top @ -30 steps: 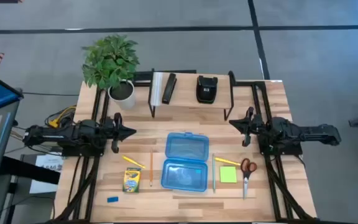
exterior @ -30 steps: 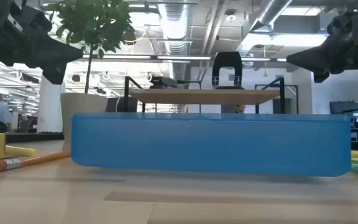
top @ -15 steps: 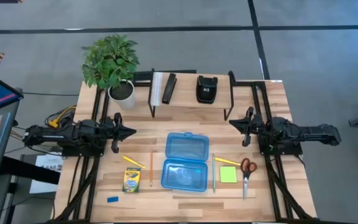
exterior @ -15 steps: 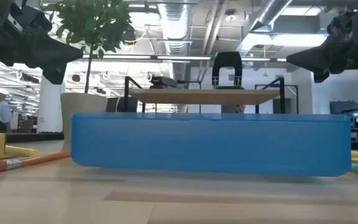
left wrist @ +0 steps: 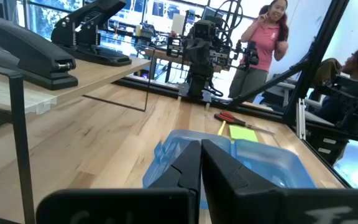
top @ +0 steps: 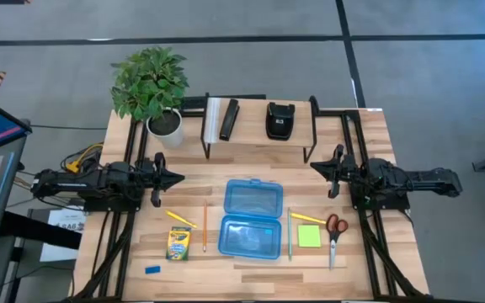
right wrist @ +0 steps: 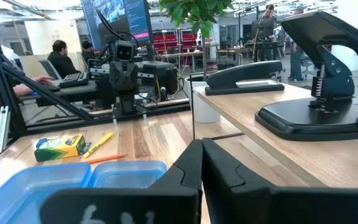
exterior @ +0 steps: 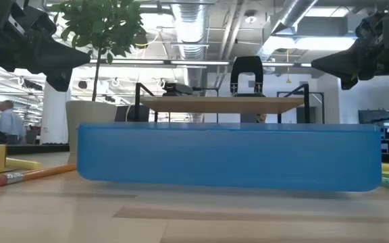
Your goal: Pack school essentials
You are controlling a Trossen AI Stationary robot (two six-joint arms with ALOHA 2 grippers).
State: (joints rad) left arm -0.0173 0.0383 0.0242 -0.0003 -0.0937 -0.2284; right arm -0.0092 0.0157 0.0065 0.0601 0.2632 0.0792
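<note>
An open blue plastic case point(top: 249, 220) lies in the table's middle, lid side toward the far edge. To its left lie a crayon box point(top: 178, 243), a yellow pencil, an orange pencil and a small blue eraser point(top: 152, 270). On its right lie a teal pen point(top: 290, 237), a yellow pencil point(top: 308, 219), a lime sticky-note pad point(top: 309, 236) and red-handled scissors point(top: 335, 232). My left gripper point(top: 180, 178) hovers shut at the table's left, above the wood. My right gripper point(top: 313, 167) hovers shut at the right, holding nothing.
A wooden shelf on black legs point(top: 259, 126) stands at the far side, carrying a black stapler point(top: 221, 119) and a black hole punch point(top: 279, 120). A potted plant point(top: 151, 88) stands at the far left corner. People show in the room beyond the table.
</note>
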